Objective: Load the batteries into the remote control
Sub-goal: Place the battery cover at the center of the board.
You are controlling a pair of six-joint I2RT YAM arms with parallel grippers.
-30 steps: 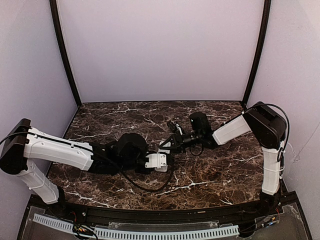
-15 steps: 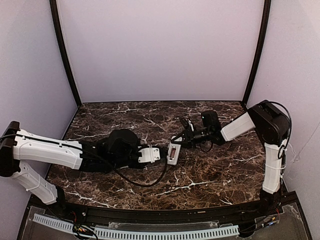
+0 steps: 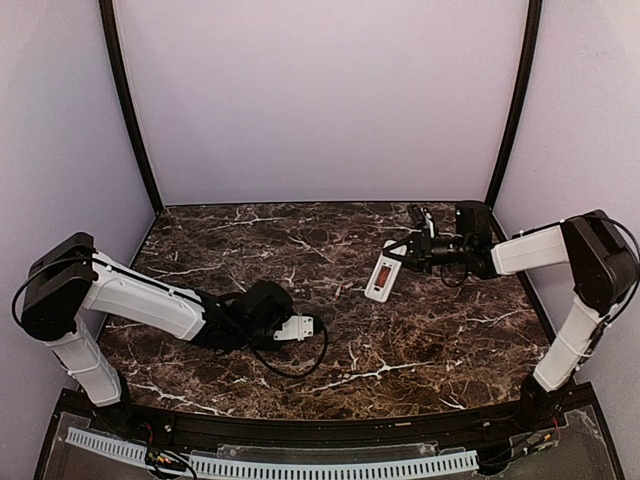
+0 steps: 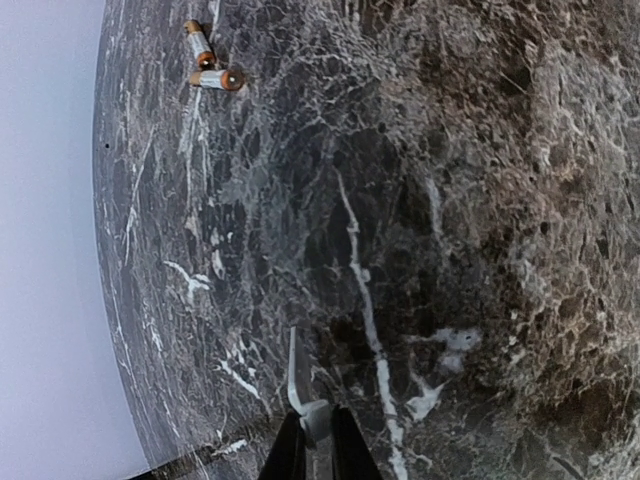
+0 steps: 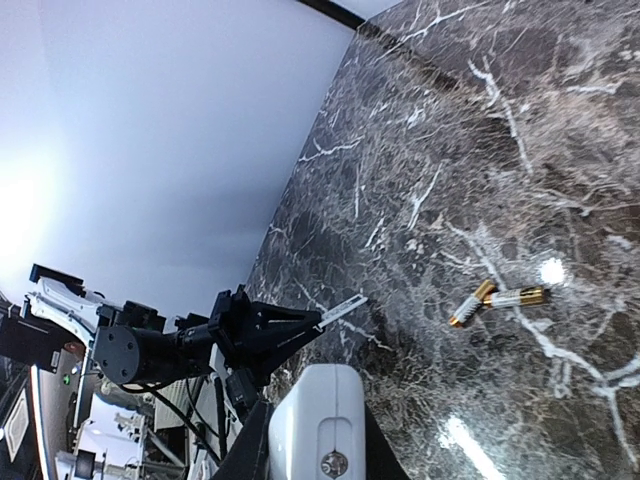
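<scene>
While the right claw (image 3: 402,253) grips the remote (image 3: 382,278) by its far end, recess up, right of centre, the left claw (image 4: 311,448) is closed on a thin white piece (image 4: 312,415); two batteries (image 4: 210,62) lie together.

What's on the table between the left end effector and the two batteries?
Nothing: only bare marble table lies between the left end effector, pinching a thin white piece, and the two batteries, as the left wrist view shows.

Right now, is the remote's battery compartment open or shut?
Open: the remote control shows a bare reddish recess; two batteries lie on the table.
</scene>
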